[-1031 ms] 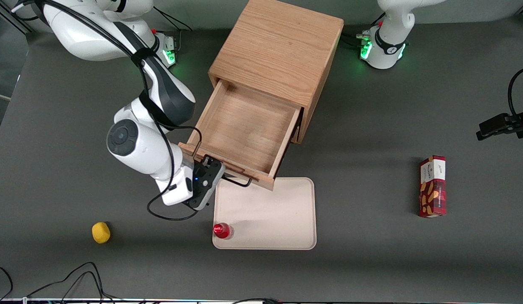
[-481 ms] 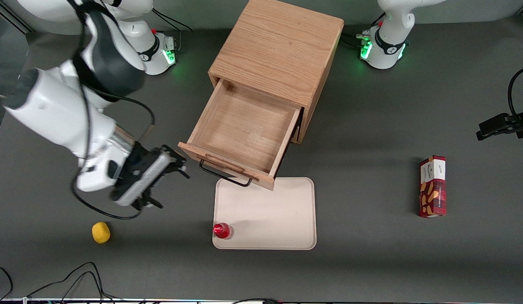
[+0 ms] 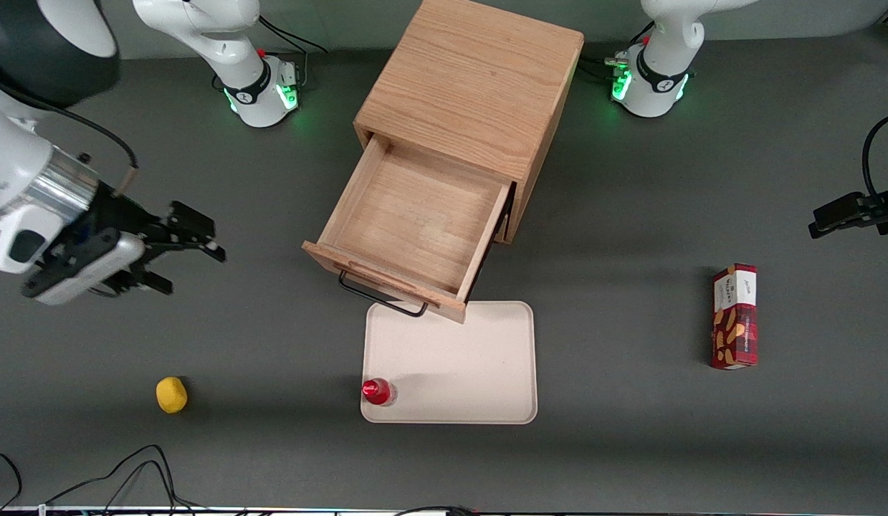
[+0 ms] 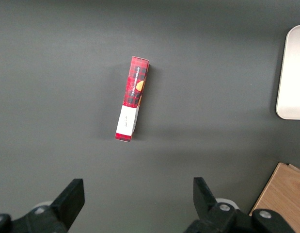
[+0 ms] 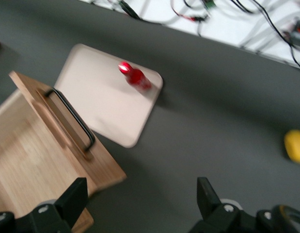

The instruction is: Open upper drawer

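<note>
Toward working arm's end: tool (image 3: 189,251) open | upper drawer (image 3: 415,222) out

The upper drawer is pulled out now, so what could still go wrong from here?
1. The upper drawer stands far out with its front over the edge of the cream tray; an arm sweeping across low might catch the black handle.
2. The red bottle stands upright on the tray's corner, so a nudge could tip it.
3. The tool hangs open, apart from the drawer toward the working arm's end; a low return might roll the yellow ball.
</note>
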Controlling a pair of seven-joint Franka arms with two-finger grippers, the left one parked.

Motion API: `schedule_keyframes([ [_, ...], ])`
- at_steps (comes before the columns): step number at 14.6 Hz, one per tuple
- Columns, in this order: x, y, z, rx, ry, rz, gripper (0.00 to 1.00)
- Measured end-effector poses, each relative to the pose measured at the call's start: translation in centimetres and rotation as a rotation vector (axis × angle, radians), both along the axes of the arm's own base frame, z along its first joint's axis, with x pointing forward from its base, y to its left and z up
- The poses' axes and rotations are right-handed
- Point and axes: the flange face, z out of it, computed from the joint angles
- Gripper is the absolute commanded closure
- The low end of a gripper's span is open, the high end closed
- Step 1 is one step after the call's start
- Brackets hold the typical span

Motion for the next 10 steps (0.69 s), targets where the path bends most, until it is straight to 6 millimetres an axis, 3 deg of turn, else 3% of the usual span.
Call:
schedule_keyframes([
  [3, -2.3, -3.7, -1.3, -0.141, 0.095, -0.120, 0.00],
  [5, -3.9, -4.2, -1.8, -0.169, 0.182, -0.258, 0.00],
  [10, -6.2, -6.5, -0.2, -0.188, 0.199, -0.377, 0.00],
])
